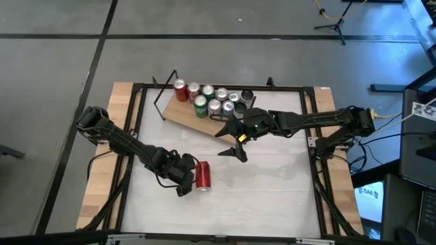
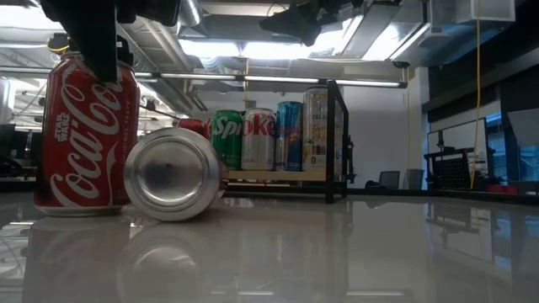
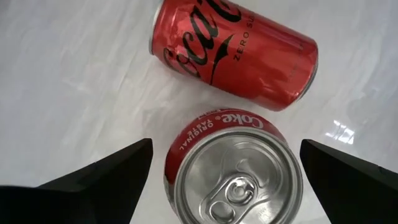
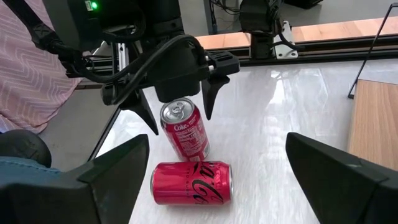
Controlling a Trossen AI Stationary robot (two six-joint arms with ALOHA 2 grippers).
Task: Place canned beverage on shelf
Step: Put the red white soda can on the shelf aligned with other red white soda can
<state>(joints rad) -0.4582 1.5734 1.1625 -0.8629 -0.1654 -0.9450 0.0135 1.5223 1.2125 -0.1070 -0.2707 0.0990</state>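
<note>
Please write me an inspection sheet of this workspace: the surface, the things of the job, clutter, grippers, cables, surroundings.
Surface: pale tabletop, glossy, bare in the middle.
Job's things: upright Coke can; Coke Zero can lying on its side beside it; shelf at the far edge, holding about nine cans.
Clutter: nothing seen.
Grippers: left gripper open, fingers straddling the upright can from above, not closed on it; right gripper open, empty, over mid-table.
Cables: yellow cable on the floor; dark cables right of the table.
Surroundings: stand legs, grey floor.
</note>
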